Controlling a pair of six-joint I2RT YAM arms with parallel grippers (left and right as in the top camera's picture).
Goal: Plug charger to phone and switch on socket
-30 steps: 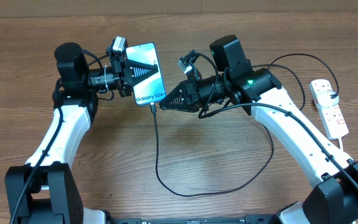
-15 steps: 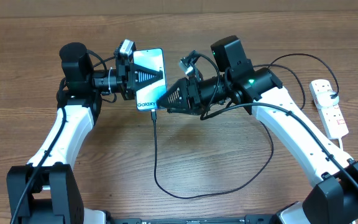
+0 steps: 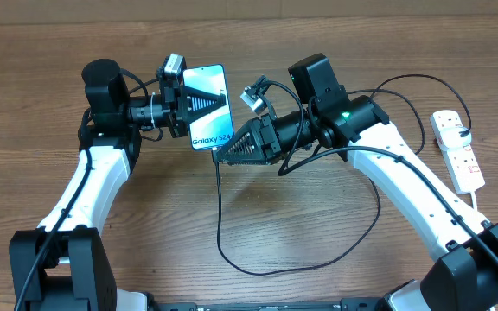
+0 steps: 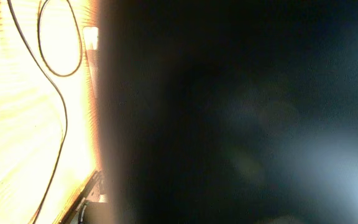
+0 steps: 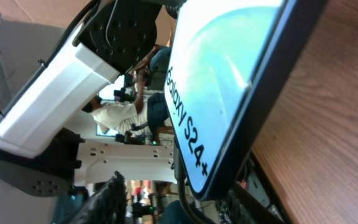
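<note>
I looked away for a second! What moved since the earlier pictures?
The left gripper carried the phone slightly rightward. The right gripper slid over the phone's lower corner, hiding some writing, then dropped back below its bottom edge. Unchanged: the left gripper grips the phone, the charger hangs from beneath it, the socket lies untouched.

left arm [image 3: 80,186]: white links, black joints | right arm [image 3: 413,186]: same, green light [image 3: 347,113] | black wrist cables
</note>
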